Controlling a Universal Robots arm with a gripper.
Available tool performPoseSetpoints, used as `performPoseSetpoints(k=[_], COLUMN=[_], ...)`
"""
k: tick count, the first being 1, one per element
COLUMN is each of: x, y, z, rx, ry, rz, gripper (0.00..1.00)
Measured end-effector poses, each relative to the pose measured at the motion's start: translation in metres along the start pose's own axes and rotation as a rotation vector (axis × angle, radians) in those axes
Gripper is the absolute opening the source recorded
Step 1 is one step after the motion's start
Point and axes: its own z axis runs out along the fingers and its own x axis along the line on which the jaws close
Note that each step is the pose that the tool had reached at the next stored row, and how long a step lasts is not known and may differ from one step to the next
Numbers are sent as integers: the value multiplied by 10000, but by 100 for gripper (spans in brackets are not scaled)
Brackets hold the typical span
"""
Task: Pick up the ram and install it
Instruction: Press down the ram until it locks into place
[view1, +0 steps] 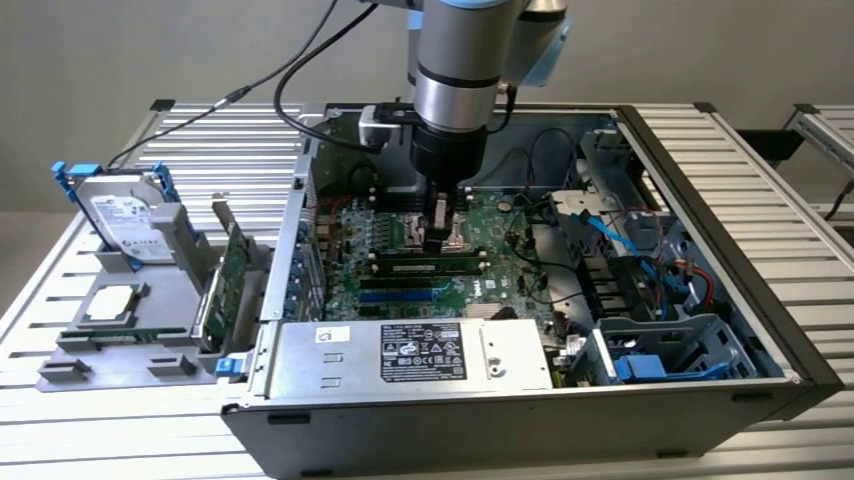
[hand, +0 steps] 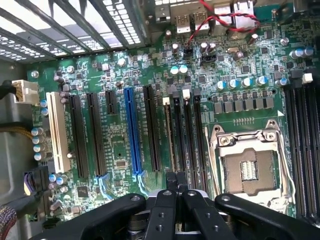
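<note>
The ram (view1: 430, 266), a thin green stick with black chips, appeared seated in a motherboard (hand: 125, 70) slot, long axis across the exterior view. The gripper (view1: 446, 228) hung over the metal CPU socket (hand: 248, 170), black fingers (hand: 172, 182) pressed together, holding nothing. Cables (view1: 627, 235) crowded the steel case (view1: 534, 440) on the slatted bench (view1: 80, 440).

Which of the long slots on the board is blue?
The blue slot, standing between black slots in the row; the slot at the row's far end is white.
</note>
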Motion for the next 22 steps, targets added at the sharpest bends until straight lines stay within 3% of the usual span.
performPoseSetpoints(k=[22], x=[0], y=[0], z=[-1], rx=[-253], ry=[-203], rz=[3613], gripper=[11])
